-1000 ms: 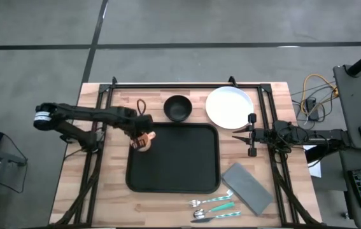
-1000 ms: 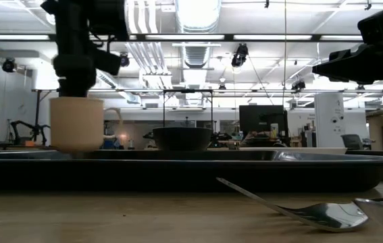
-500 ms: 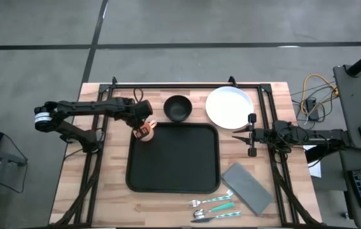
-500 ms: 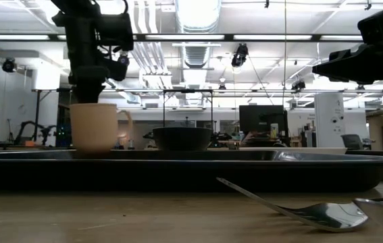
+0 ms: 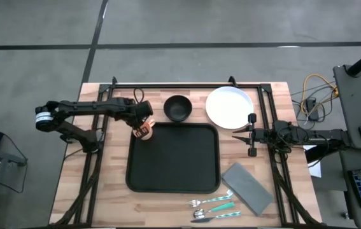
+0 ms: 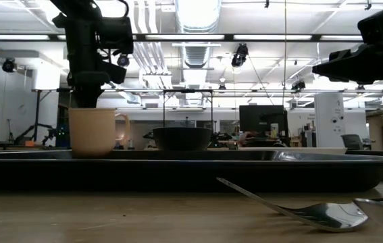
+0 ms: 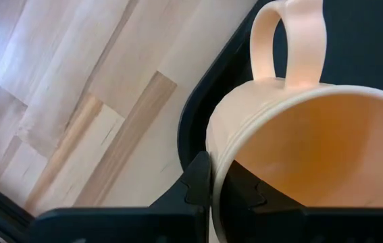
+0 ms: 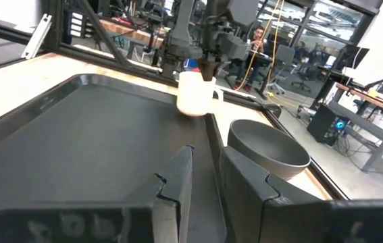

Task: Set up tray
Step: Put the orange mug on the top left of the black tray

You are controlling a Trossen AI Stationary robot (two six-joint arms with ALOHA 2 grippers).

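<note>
A peach mug (image 6: 93,131) with a handle (image 7: 289,40) hangs upright at the far left corner of the black tray (image 5: 174,172). My left gripper (image 5: 142,129) comes down on the mug from above and is shut on its rim. The mug's base is low at the tray's rim; whether it touches cannot be told. My right gripper (image 5: 249,135) waits level past the tray's right side, slightly open, with nothing between its fingers. My left gripper pinches the mug's rim (image 7: 217,169) about a quarter turn round from the handle, one finger inside the cup and one outside. The fingers point steeply down from above. The mug stays upright below them, its mouth up.
A dark bowl (image 5: 177,108) and a white plate (image 5: 229,107) sit beyond the tray's far edge. A grey napkin (image 5: 247,188) and teal-handled cutlery (image 5: 215,207) lie near the tray's near right corner. A black frame rail (image 5: 186,84) runs along the far edge.
My left gripper has carried the mug toward the table's far edge, from beside the tray's left rim to its far left corner, sinking a little. Most of that move fell in the first half second. The mug has stayed upright.
</note>
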